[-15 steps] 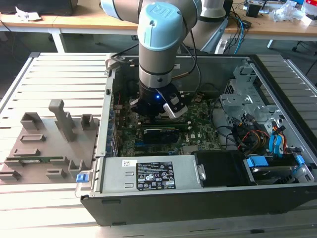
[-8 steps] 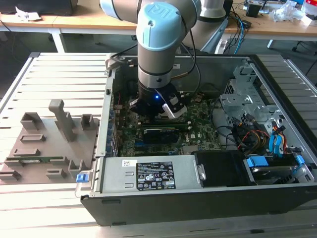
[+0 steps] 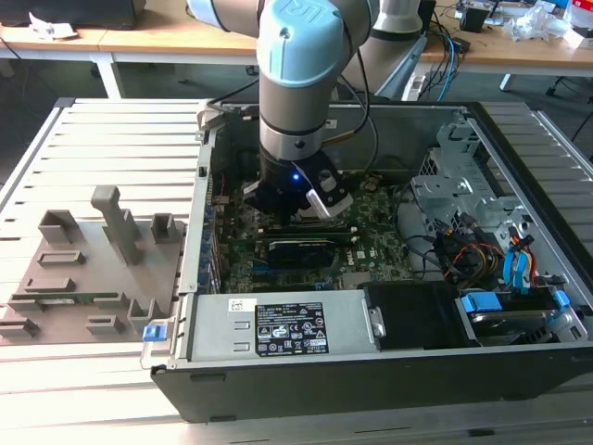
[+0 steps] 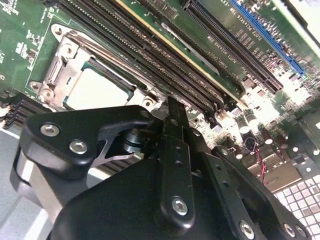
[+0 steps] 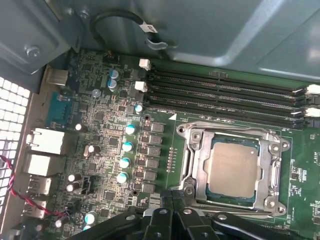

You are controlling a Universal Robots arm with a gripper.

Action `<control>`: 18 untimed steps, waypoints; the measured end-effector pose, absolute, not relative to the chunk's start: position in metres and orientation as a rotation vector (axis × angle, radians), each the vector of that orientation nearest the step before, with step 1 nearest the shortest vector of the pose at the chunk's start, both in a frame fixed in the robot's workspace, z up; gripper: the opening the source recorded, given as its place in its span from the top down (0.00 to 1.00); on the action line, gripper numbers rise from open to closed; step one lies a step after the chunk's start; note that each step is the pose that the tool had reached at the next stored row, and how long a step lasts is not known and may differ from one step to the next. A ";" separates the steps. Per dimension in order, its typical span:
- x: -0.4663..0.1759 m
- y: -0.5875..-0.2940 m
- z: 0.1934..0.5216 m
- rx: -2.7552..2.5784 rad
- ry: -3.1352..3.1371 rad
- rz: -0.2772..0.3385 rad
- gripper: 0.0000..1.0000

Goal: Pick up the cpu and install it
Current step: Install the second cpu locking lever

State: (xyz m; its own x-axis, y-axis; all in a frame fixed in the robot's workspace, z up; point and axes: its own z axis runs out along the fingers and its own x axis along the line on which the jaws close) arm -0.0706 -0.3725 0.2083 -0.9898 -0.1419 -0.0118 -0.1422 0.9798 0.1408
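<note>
The black tool hangs right over the motherboard, and its fingers are closed, with the linkage and screws showing up front. Nothing is visibly in its grip.

The cpu is sitting flat in the metal-framed socket, silvery top plate up, thin green rim showing along the edges; the second wrist view catches it too, just beyond the tool's black links. Right past the socket run the long dark memory slots.

In the exterior view the arm reaches straight down into the open computer case, tool low over the board. Off on the exterior view's left, a grey parts fixture lies on the slatted counter.
</note>
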 end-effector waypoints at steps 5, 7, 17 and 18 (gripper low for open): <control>-0.063 -0.350 0.217 -0.225 3.136 0.093 0.89; -0.061 -0.337 0.217 -0.225 3.140 0.032 0.89; -0.007 -0.328 0.217 -0.225 3.151 0.007 0.89; -0.006 -0.328 0.218 -0.225 3.151 0.007 0.89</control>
